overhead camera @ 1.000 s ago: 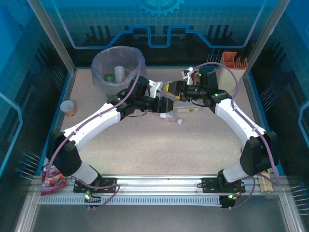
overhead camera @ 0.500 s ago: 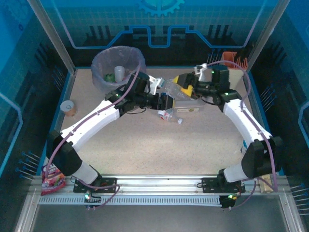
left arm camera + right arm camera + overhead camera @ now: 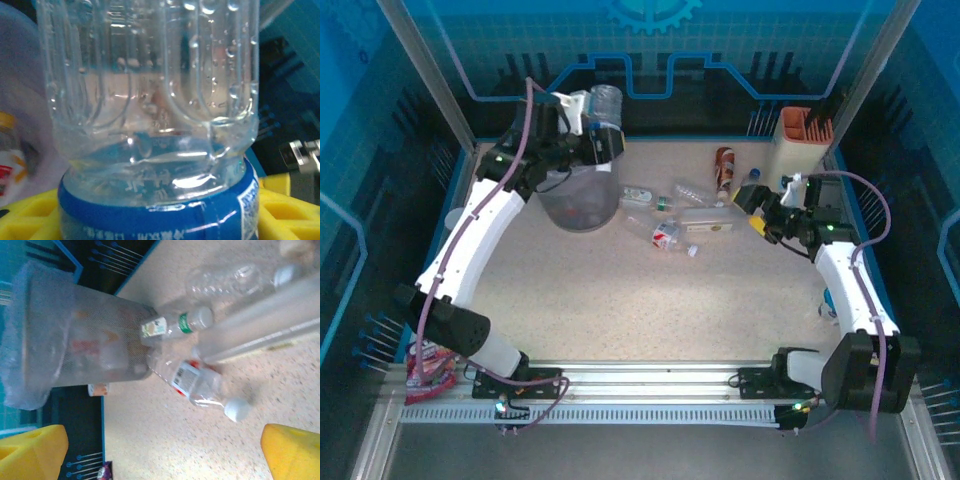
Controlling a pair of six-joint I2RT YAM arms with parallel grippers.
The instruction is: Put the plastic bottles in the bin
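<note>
**Q:** Where is the bottle you've got?

**A:** My left gripper [image 3: 601, 130] is clamped on a clear bottle with a blue label [image 3: 150, 100]. It is held high at the far left, up by the bin [image 3: 570, 205]. From above I can't tell whether it is squarely over the opening.

**Q:** How will it handle?

**A:** I judge it light and thin-walled, with droplets inside and no liquid level I can see. The wall is buckled just above the label, so it dents easily. My yellow pads [image 3: 287, 215] sit at the labelled band, which seems the stiffer place to grip. The smooth ribbed part would likely slip.

**Q:** And the other side?

**A:** My right gripper [image 3: 160, 455] is spread wide at the right and holds nothing. More bottles lie on the far middle of the table [image 3: 620, 300], among them a red-labelled one [image 3: 197, 382] and a green-banded one [image 3: 175, 325]. I'd take those across the body, not the cap.
</note>
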